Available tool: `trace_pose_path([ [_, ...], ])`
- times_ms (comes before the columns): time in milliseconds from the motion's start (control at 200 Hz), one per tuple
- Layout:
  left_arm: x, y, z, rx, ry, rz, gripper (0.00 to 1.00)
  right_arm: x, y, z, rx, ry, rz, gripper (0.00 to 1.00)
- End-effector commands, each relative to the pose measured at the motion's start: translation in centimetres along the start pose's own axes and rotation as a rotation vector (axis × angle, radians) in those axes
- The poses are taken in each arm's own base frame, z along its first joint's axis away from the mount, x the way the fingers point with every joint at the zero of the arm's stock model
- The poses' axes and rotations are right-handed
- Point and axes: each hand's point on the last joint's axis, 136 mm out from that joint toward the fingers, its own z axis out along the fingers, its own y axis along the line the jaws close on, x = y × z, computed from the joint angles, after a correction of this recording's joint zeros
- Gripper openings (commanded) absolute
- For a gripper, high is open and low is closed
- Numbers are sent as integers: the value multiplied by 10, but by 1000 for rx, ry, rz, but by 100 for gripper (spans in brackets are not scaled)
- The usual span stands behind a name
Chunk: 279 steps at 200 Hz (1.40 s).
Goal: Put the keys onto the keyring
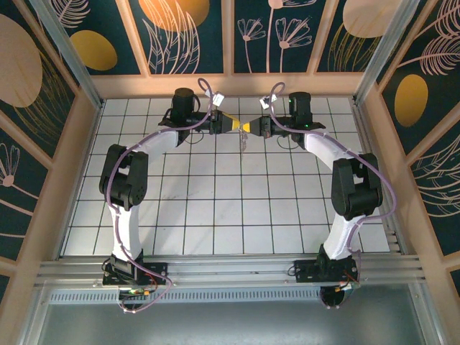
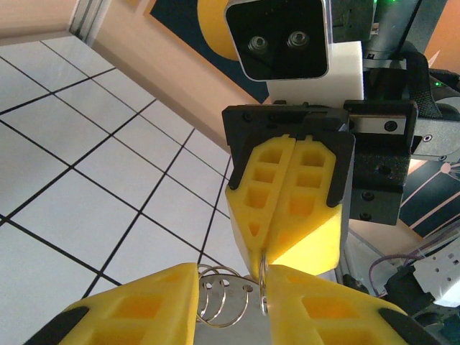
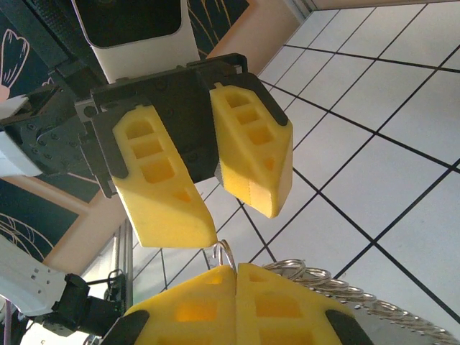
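My two grippers meet tip to tip above the far middle of the tiled table [image 1: 215, 208]. The right gripper [image 3: 236, 267] [image 1: 249, 128] is shut on the keyring [image 3: 227, 248], a thin silver loop standing out of its closed fingertips. The keyring's bumpy strip of small rings [image 3: 338, 286] trails to the right behind those fingers. My left gripper [image 2: 231, 277] [image 1: 235, 126] is open. One of its fingertips [image 3: 201, 226] touches the loop, and the keyring [image 2: 264, 287] lies against the inner face of that finger. Wire rings [image 2: 219, 298] and a flat grey piece show through the gap. The keys are hidden.
A small pale piece [image 1: 243, 141] dangles just below the meeting point, too small to identify. Peach-framed dark teal side walls [image 1: 79, 165] and a back wall [image 1: 230, 85] enclose the white tiled floor. An aluminium rail [image 1: 230, 269] carries both arm bases at the near edge.
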Motion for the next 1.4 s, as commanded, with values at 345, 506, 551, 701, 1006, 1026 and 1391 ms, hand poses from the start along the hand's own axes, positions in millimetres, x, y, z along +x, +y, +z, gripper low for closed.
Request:
trace_pose_path([
  [345,-1,-24,3,54,3,47,31,-9,3,7,-12,-4,-53,0],
  [506,-1,-27,4,68,-1,48,30,-10,3,6,-15,-10,-52,0],
  [551,-2,-27,3,70,-1,48,29,-11,4,6,-17,-11,-53,0],
  [701,0,-28,4,79,5,47,22,-12,5,7,-18,-13,-53,0],
  [1006,5,-32,7,98,15,52,0,-12,2,7,-16,-17,-50,0],
  [1026,5,-33,8,99,16,55,0,-12,3,7,-16,-17,-52,0],
  [1391,-19,-55,-3,66,-107,80,0,-29,22,-39,52,-154,-84,37],
])
